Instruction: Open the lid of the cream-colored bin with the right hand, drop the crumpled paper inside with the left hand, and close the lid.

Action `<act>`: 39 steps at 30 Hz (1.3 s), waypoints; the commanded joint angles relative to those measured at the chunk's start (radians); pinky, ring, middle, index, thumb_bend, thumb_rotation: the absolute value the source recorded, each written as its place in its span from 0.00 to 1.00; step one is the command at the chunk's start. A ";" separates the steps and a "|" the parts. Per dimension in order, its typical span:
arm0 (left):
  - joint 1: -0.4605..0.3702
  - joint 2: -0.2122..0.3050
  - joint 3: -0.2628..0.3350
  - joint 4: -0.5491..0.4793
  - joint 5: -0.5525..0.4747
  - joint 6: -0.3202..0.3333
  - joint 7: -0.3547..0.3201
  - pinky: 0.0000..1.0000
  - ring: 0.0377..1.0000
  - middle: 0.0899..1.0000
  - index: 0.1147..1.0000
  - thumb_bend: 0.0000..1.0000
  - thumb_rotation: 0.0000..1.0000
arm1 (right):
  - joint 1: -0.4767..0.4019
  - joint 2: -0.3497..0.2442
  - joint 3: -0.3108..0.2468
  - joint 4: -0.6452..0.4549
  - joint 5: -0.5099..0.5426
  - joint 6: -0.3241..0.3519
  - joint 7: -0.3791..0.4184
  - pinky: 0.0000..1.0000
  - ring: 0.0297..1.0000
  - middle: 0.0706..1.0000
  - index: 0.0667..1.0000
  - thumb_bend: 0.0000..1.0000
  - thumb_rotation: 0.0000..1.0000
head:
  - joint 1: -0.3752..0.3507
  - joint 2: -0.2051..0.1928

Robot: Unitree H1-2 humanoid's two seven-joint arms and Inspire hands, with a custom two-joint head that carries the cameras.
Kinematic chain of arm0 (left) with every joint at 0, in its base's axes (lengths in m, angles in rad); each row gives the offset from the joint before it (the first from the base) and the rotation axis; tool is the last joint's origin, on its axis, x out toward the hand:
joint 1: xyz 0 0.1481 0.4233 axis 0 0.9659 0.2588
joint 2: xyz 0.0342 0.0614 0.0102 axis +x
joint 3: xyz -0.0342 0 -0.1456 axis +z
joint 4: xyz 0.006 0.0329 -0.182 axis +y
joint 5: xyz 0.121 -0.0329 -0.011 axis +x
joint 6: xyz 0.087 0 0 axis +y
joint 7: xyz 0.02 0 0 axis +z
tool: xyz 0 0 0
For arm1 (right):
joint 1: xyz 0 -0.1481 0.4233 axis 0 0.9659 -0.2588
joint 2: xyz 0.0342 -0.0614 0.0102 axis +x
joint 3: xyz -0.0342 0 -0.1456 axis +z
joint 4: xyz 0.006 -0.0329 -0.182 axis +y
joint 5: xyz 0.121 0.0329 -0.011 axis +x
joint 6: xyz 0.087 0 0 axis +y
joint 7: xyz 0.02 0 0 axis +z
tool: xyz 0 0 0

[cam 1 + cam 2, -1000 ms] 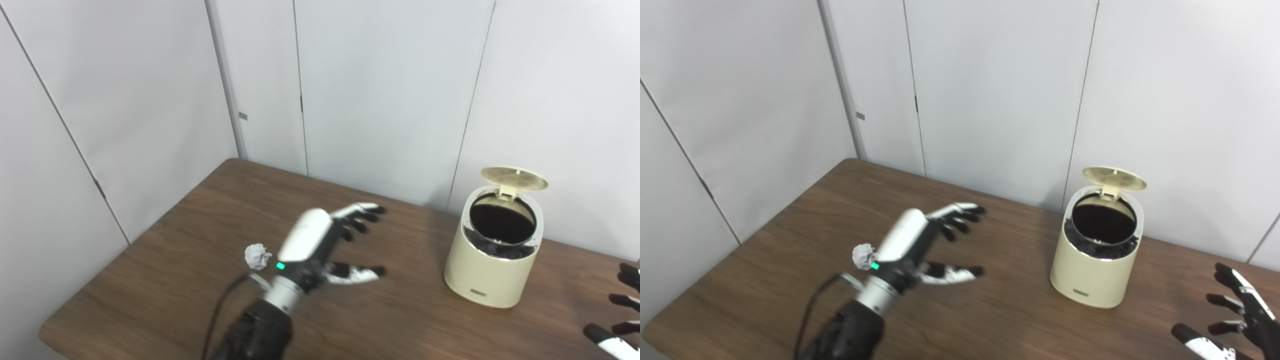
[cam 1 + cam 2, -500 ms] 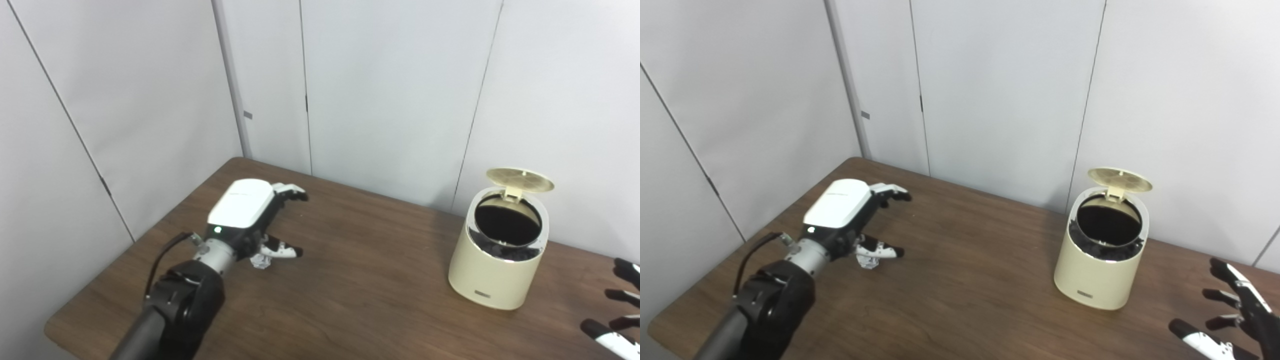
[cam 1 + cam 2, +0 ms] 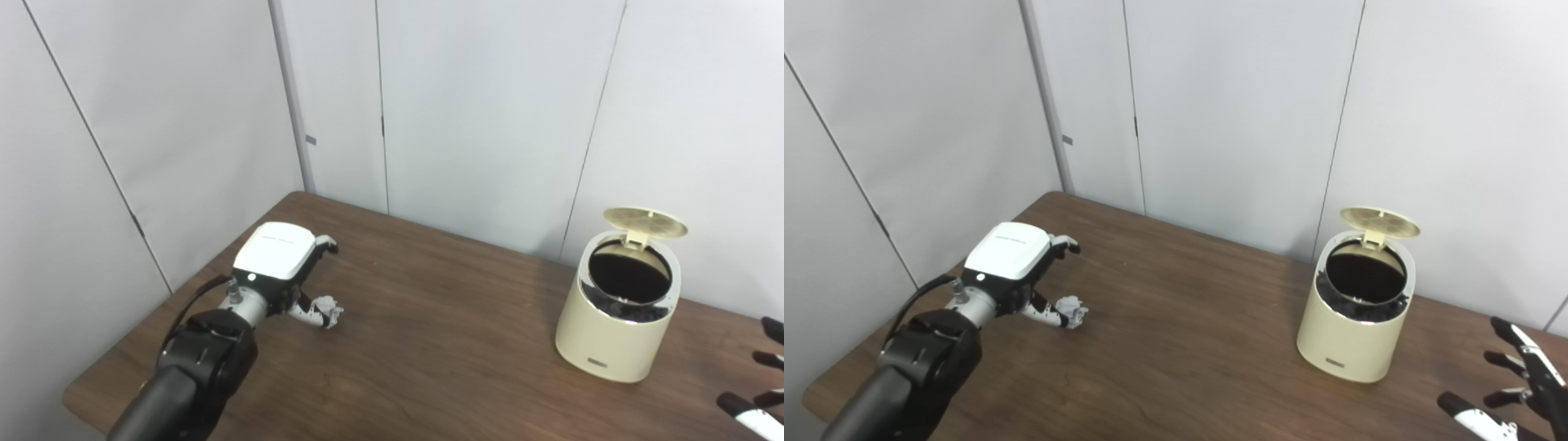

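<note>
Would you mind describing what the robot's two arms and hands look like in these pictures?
The left hand has a glossy white back shell with a small light, black-tipped fingers, a silver wrist, a bulky black forearm and a looping black cable. The right hand shows slim black fingers with white segments.

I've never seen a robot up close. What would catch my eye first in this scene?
Probably the left hand, with its white shell, low over the wooden table on the left side, its thumb touching a small crumpled paper. Next, the cream-colored bin on the right near the wall, its round lid flipped up over a dark inside. The right hand waits at the bottom right corner, fingers spread.
</note>
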 commanded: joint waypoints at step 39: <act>-0.042 -0.026 -0.044 0.218 0.051 -0.012 0.100 0.54 0.63 0.61 0.68 0.85 0.20 | -0.004 -0.011 -0.009 -0.078 0.002 0.010 0.013 0.29 0.82 0.93 0.92 0.89 0.58 | -0.016 0.036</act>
